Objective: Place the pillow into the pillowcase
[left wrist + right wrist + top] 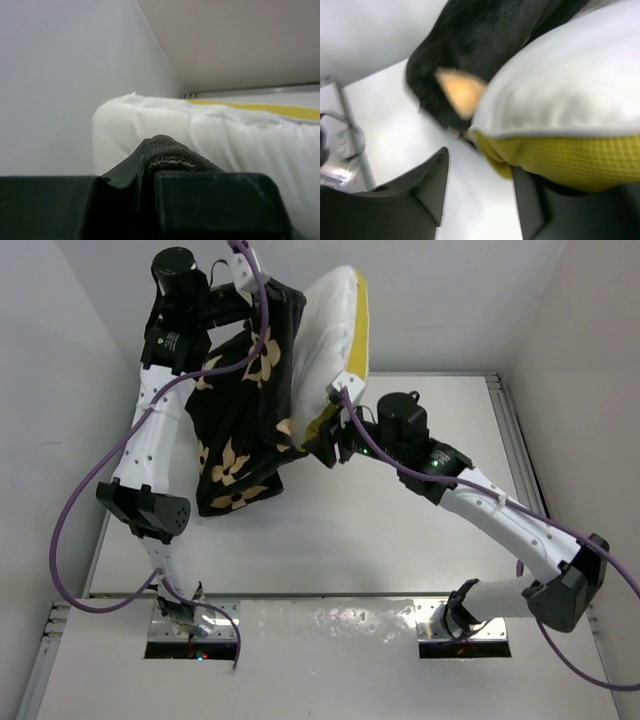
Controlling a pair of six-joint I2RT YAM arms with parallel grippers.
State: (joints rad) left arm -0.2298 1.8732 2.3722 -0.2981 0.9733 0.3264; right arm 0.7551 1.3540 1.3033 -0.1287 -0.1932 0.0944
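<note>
The pillowcase, black with tan flowers, hangs above the table from my left gripper. In the left wrist view that gripper is shut on a fold of the pillowcase's edge. The cream pillow with its yellow side band stands tilted, its lower left part inside the pillowcase; it shows behind the fold in the left wrist view. My right gripper is open at the pillow's lower yellow corner. In the right wrist view the gripper holds nothing, and the pillow's yellow band rests on its right finger, with the pillowcase beyond.
White enclosure walls stand close at the left, back and right. A metal rail runs along the table's right edge. Purple cables loop beside the left arm. The white table lies below the hanging fabric.
</note>
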